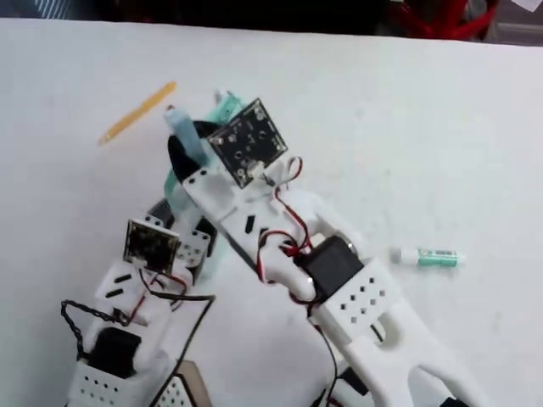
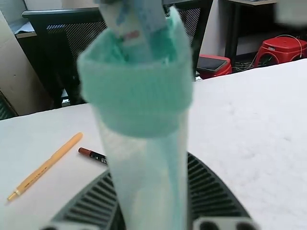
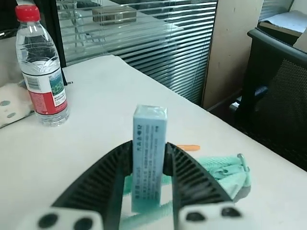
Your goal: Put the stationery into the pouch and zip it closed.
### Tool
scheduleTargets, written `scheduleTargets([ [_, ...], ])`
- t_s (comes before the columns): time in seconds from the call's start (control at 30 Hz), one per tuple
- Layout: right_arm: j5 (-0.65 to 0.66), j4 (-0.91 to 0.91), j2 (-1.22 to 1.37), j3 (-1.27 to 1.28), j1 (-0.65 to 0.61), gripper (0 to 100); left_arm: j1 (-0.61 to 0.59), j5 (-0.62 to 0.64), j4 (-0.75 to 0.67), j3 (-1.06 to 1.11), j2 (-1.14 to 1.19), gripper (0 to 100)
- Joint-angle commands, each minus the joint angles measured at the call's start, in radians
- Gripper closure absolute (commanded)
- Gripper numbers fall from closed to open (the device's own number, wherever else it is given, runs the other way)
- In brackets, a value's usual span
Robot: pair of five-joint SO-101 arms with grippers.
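Right gripper (image 3: 149, 153): ribbed black jaws pinch a pale blue rectangular eraser (image 3: 149, 127), held upright at the mouth of the mint fabric pouch (image 2: 139, 100). Left gripper (image 2: 151, 172) clamps the pouch upright, its cuff folded over. An orange pencil (image 1: 137, 112) and a glue stick (image 1: 427, 256) lie well apart on the open white table (image 1: 424, 127).

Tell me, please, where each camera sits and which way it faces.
High view: fixed above the table, looking down; both arms show, the right gripper holding the eraser above the pouch.
Left wrist view: on the left arm, facing across the table towards chairs; the left gripper grips the pouch.
Right wrist view: on the right arm, facing window blinds; its fingers clamp the eraser.
Shared: all three show the pouch and eraser.
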Motion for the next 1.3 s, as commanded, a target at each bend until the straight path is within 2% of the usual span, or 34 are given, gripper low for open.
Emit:
scheduleTargets([
  [0.0,0.003,0.059,-0.005,-0.005,0.007,94.2,-0.007,0.008,-0.015,-0.006,0.012,86],
  [0.17,0.002,0.139,-0.056,-0.020,0.007,70.2,-0.007,0.008,-0.015,-0.006,0.012,86],
  [0.23,0.003,0.179,-0.120,-0.057,0.013,67.2,-0.007,0.008,-0.015,-0.006,0.012,86],
  [0.47,0.003,0.375,-0.300,-0.236,0.170,70.4,-0.007,0.008,-0.015,-0.005,0.012,86],
  [0.7,0.003,0.386,-0.274,-0.201,0.180,71.3,-0.007,0.008,-0.014,-0.003,0.012,86],
  [0.9,0.003,0.280,-0.142,-0.204,0.176,79.0,-0.007,0.009,-0.011,-0.005,0.012,83],
  [1.0,0.003,0.214,-0.028,-0.212,0.180,83.7,-0.008,0.086,-0.005,-0.009,0.012,78],
  [1.07,0.003,0.206,0.045,-0.247,0.179,89.4,-0.036,0.137,0.011,-0.021,0.012,76],
  [1.17,0.003,0.208,0.134,-0.331,0.191,98.5,-0.071,0.147,0.029,-0.044,0.012,75],
  [1.27,0.002,0.272,0.206,-0.405,0.206,96.8,-0.074,0.146,0.025,-0.043,0.012,75],
])
